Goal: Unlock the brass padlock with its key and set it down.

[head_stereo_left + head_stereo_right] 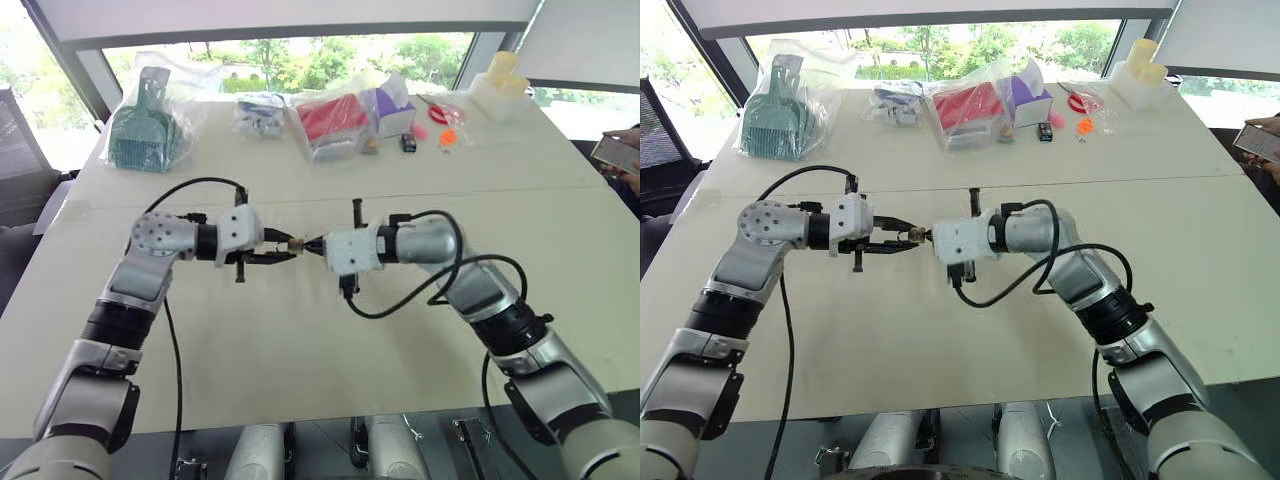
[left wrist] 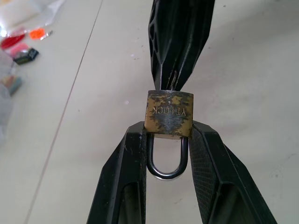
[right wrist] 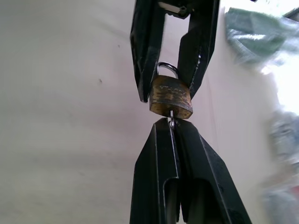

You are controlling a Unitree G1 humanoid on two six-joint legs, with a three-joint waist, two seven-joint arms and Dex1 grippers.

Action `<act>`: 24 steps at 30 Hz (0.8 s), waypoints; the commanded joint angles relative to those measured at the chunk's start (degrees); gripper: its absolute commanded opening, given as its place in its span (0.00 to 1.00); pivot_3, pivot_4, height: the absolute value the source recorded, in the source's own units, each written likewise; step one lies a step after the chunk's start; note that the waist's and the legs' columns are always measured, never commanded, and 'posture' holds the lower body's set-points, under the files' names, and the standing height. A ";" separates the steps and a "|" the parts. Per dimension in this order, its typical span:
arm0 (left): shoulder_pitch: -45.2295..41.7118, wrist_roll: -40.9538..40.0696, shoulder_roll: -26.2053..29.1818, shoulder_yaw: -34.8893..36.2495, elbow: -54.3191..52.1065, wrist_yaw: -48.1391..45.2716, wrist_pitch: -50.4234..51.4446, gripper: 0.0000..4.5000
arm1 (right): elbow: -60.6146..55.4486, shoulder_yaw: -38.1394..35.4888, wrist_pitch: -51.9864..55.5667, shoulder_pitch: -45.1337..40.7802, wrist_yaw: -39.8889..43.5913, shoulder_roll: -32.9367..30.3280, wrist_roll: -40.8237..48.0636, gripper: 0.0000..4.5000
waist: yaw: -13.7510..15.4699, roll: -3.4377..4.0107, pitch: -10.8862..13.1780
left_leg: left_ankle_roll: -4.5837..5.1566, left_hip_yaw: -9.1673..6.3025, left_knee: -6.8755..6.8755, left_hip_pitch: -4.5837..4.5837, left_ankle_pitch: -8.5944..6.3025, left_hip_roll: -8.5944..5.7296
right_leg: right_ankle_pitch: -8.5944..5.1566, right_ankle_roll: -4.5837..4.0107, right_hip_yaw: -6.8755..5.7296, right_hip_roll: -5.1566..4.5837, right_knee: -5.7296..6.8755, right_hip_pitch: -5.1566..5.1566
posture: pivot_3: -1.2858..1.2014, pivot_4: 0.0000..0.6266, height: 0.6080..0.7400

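Observation:
Above the middle of the table, the brass padlock (image 2: 169, 114) is clamped by its body between the fingers of my left gripper (image 2: 168, 133). Its silvery shackle (image 2: 167, 164) loops back between those fingers and looks closed. My right gripper (image 3: 171, 125) meets it head-on from the opposite side. It is shut on the key (image 3: 172, 120), a thin silvery blade whose tip sits in the bottom of the padlock (image 3: 171, 97). In the left eye view the two grippers meet tip to tip at the padlock (image 1: 297, 243).
The far side of the white table (image 1: 300, 340) holds a bagged green scoop (image 1: 150, 125), a bag with red contents (image 1: 330, 120), a purple box (image 1: 388, 105), a small black box (image 1: 408, 143) and white containers (image 1: 500, 85). A person's hand holds a phone (image 1: 618, 150) at the right edge.

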 commanded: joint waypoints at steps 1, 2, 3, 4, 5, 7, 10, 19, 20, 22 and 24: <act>-1.94 -6.92 0.10 5.51 -2.45 1.11 8.94 0.16 | 4.37 1.90 -16.37 -2.16 -11.46 -1.72 -11.28 0.01 | -0.09 0.00 0.00 | -0.01 0.00 0.00 -0.01 0.01 0.00 | 0.00 0.00 0.00 0.00 0.01 -0.02 | 0.52 0.24 1.00; -1.86 -8.04 0.38 5.93 -2.62 0.68 11.12 0.16 | 5.53 1.42 -18.36 -2.16 -14.57 -1.67 -13.05 0.01 | -0.09 -0.01 0.00 | -0.08 0.00 0.00 -0.02 0.05 0.01 | 0.00 0.00 0.01 0.00 0.05 -0.06 | 0.52 0.24 1.00; -1.75 -8.81 0.65 6.20 -2.83 0.33 12.76 0.16 | 6.41 0.95 -19.71 -2.10 -17.00 -1.50 -14.21 0.01 | -0.09 -0.01 0.00 | -0.12 0.00 0.00 -0.02 0.07 0.01 | 0.00 0.00 0.01 0.00 0.06 -0.07 | 0.52 0.24 1.00; -1.64 -9.31 0.86 6.36 -3.11 0.08 14.01 0.16 | 7.09 0.54 -20.71 -2.03 -18.77 -1.29 -14.90 0.01 | -0.12 -0.01 0.00 | -0.15 0.00 -0.01 -0.02 0.09 0.03 | 0.00 0.00 0.01 0.01 0.07 -0.07 | 0.52 0.24 1.00; -1.52 -10.01 1.01 6.58 -3.49 -0.09 15.40 0.16 | 7.49 0.14 -21.42 -1.81 -20.10 -1.13 -15.23 0.01 | -0.12 -0.01 0.00 | -0.17 0.01 -0.01 -0.02 0.10 0.03 | 0.00 0.00 0.01 0.01 0.08 -0.07 | 0.52 0.24 1.00; -1.48 -10.90 1.06 7.05 -3.94 -0.16 17.18 0.16 | 8.18 -0.20 -23.18 -1.48 -22.09 -1.15 -15.67 0.06 | -0.10 -0.01 0.00 | -0.27 0.01 -0.01 -0.02 0.15 0.03 | 0.00 0.00 0.01 0.01 0.07 -0.07 | 0.52 0.24 1.00; -1.63 -11.06 1.25 7.10 -4.28 -0.17 18.00 0.16 | 9.03 -0.23 -24.19 -1.03 -22.52 -1.36 -15.34 0.31 | 0.02 -0.01 0.00 | -0.23 0.01 -0.01 -0.02 0.13 0.03 | 0.00 0.00 0.02 0.00 0.07 -0.06 | 0.52 0.24 1.00; -1.86 -10.17 1.49 6.45 -4.89 -1.40 18.00 0.16 | 10.80 -0.73 -27.22 -2.32 -25.32 -0.41 -17.02 0.85 | -0.06 -0.01 0.00 | -0.10 0.00 0.00 -0.02 0.06 0.02 | 0.00 -0.01 0.03 0.00 0.06 -0.05 | 0.52 0.24 1.00; -1.75 -10.16 1.43 6.35 -5.20 -1.50 18.11 0.16 | 10.98 -0.64 -27.47 -2.59 -25.68 -0.20 -17.31 0.85 | -0.06 -0.01 0.00 | -0.10 0.00 0.00 -0.02 0.06 0.02 | 0.00 -0.01 0.03 0.00 0.06 -0.05 | 0.52 0.24 1.00; -1.52 -10.21 1.32 6.09 -5.90 -1.77 18.46 0.16 | 11.39 -0.38 -27.94 -3.14 -26.16 0.26 -17.89 0.85 | -0.07 -0.01 0.00 | -0.10 0.00 0.00 -0.02 0.06 0.02 | 0.00 -0.01 0.03 0.00 0.06 -0.05 | 0.52 0.24 1.00; -1.29 -10.33 1.19 5.84 -6.59 -2.01 18.88 0.16 | 12.02 -0.08 -28.44 -3.84 -26.68 0.79 -18.65 0.85 | -0.08 -0.01 0.00 | -0.11 0.01 0.00 -0.02 0.06 0.02 | 0.00 -0.01 0.03 0.00 0.06 -0.05 | 0.52 0.24 1.00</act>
